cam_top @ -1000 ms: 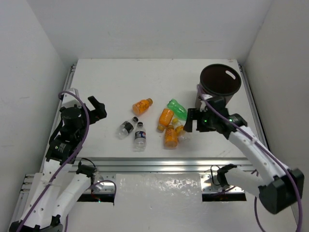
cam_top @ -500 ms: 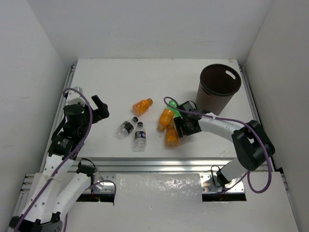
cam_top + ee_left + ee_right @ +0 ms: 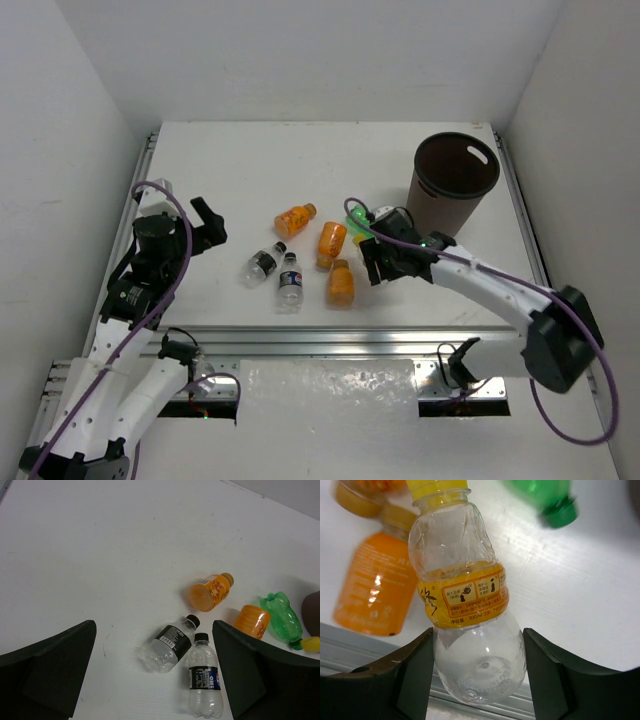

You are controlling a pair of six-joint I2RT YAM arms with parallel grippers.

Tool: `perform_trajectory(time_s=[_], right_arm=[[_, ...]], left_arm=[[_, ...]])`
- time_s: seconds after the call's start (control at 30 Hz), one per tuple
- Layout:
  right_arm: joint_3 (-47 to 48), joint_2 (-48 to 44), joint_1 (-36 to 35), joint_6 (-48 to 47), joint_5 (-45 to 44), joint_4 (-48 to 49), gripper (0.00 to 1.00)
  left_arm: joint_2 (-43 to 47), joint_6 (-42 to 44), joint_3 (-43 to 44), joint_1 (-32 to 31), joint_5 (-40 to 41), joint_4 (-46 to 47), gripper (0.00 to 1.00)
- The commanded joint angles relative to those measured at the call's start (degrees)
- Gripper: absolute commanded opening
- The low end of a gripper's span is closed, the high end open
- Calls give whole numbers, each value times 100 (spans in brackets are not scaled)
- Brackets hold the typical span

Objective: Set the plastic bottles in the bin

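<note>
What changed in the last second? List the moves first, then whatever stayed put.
The right gripper swung from beside the bin down and left into the bottle cluster and closed on the yellow-label bottle. Two orange bottles got nudged left. The bin, the far orange bottle, both dark-capped clear bottles and the open left gripper hardly moved.

A white table [image 3: 230, 170] sits boxed in by plain pale walls [image 3: 320, 60] on the left, back and right. Thin metal rails [image 3: 147, 165] run along its two sides. A wider aluminium rail [image 3: 330, 340] crosses the near edge, and a shiny white panel [image 3: 330, 385] lies just in front of it.
</note>
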State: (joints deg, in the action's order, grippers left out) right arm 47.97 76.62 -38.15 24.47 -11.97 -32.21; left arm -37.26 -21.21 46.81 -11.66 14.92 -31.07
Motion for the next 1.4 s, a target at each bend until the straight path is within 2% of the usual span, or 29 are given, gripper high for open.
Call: perform_trajectory(time_s=[0.0,0.13,0.17,0.27,0.4,0.53,0.6,0.67,0.73,0.9,1.0,1.1,1.2,1.23,1.3,1.37], right_arm=[[625,-752,1,93,-262,-452,41],[1659,-1018,27,-265,-735,-752,41],[1916,-939,44,-354,-1163,-891,41],[3041,-449,570,-592,-1308,-1120,41],[4454,326,1738,-671,-1255,-1437,42],[5152,1073,2276,-821,-1501,-1789,48],[5310,1329,2610,-769,-1458,-1850,55],[5328,1399,2760,-742,-1414,-1851,69],[5390,1400,2760,-768,-1204,-1912,98],[5741,1006,2743,-689,-686,-2158,99],[5549,453,2611,-628,-194,-2159,99],[4979,-190,2489,-584,1051,-1983,99],[4214,-768,2418,-531,1887,-1720,99],[3882,-902,2400,-522,2021,-1667,99],[3598,-1226,2348,-513,2215,-1543,99],[3325,-1377,2312,-575,2234,-1508,99]], left_arm=[[25,73,-14,-47,-15,251,100],[-45,73,4,-47,-6,242,100],[-54,73,-5,-38,2,242,100],[-80,73,-14,-38,11,242,100],[-133,73,-22,-47,2,242,100],[-247,91,-14,-38,-42,251,100],[-352,100,-5,-38,-120,251,100],[-466,117,13,-38,-199,277,100],[-598,117,83,-38,-453,303,100],[-1722,21,809,-82,-1393,146,100],[-2670,29,1549,-380,-1448,-65,100],[-4126,231,2427,-591,-1544,-408,100],[-5087,617,3297,-662,-1817,-899,100],[-5751,714,3813,-688,-1739,-1118,100],[-6492,978,4203,-723,-1642,-1647,98],[-6750,1188,4512,-724,-1632,-1779,98]])
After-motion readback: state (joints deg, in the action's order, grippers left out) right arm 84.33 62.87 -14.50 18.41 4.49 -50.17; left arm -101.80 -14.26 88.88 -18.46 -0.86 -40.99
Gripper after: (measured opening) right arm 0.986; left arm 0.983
